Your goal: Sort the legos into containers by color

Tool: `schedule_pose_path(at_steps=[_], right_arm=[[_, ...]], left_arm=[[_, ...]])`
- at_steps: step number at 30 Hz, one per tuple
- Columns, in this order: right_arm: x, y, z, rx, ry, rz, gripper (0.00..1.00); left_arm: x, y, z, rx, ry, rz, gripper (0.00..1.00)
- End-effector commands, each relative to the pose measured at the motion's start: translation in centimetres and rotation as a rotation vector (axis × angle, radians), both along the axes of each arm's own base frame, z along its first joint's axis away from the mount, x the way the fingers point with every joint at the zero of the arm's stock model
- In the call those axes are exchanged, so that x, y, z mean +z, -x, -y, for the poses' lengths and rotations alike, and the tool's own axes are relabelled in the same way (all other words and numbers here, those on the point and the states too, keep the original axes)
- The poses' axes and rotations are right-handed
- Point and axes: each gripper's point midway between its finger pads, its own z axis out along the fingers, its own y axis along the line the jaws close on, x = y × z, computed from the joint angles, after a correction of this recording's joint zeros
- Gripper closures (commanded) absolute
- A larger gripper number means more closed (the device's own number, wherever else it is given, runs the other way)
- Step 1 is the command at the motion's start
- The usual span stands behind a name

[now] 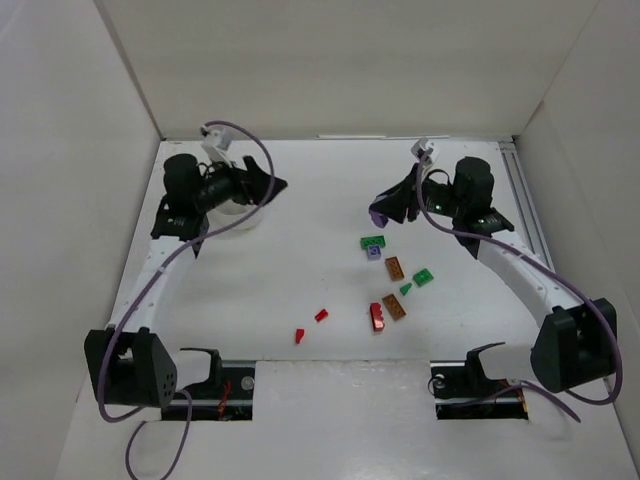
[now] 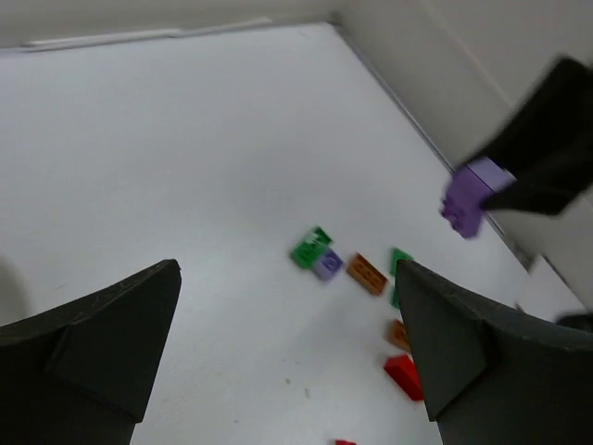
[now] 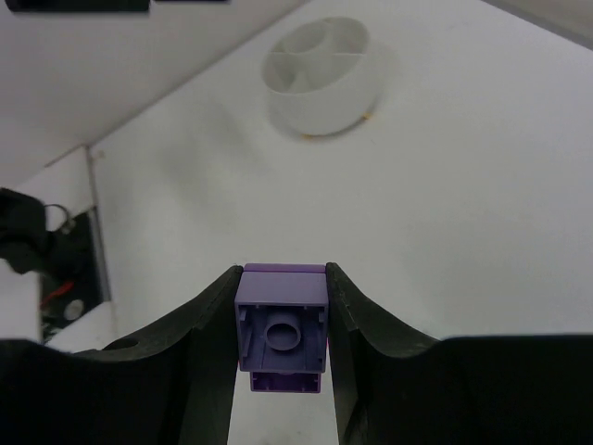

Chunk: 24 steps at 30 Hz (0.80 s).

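My right gripper (image 1: 386, 208) is shut on a purple brick (image 3: 281, 324) and holds it above the table, right of centre. The same brick shows in the left wrist view (image 2: 468, 196). The white divided cup (image 3: 320, 74) stands at the back left, partly under my left arm (image 1: 240, 217). My left gripper (image 2: 287, 269) is open and empty, hovering by the cup. Loose bricks lie right of centre: green (image 1: 373, 241), small purple (image 1: 374, 253), brown-orange (image 1: 394, 267), green (image 1: 423, 277), brown-orange (image 1: 394, 307) and red (image 1: 376, 316).
Two small red bricks (image 1: 321, 314) (image 1: 299, 335) lie apart nearer the front. White walls enclose the table on the left, back and right. The arm bases and cables sit at the near edge.
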Motion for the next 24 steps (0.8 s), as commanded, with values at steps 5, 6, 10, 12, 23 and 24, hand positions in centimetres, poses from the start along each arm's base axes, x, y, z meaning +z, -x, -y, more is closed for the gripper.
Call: schedule_pose_path(at_steps=[5,6,10,12,23,24], right_arm=[[6.2,6.3,-3.8,0.321,-0.197,0.089,0.81],[6.3,6.7,-4.3,0.330,-0.202,0.097,0.81],[7.8,8.3,-5.6,0.351,-0.238,0.095,0.80],[8.0,8.5,-5.9,0.348,-0.262,0.082,0.80],[9.7,9.6,-7.0,0.375,-0.430,0.065,0.80],[9.9,9.9,-7.3,0.390,-0.440,0.075,0.80]], left_arm=[[0.1,11.2,12.9,-0.693,0.021,0.231,0.00],[0.3,11.5,13.6,-0.716,0.024,0.244,0.00],[1.2,12.5,15.8,-0.778,0.066,0.270,0.00],[1.9,12.3,16.5,-0.776,0.073,0.290,0.00],[4.2,12.9,17.6,-0.792,0.112,0.344,0.25],[3.9,12.7,17.7,-0.792,0.111,0.335,0.29]])
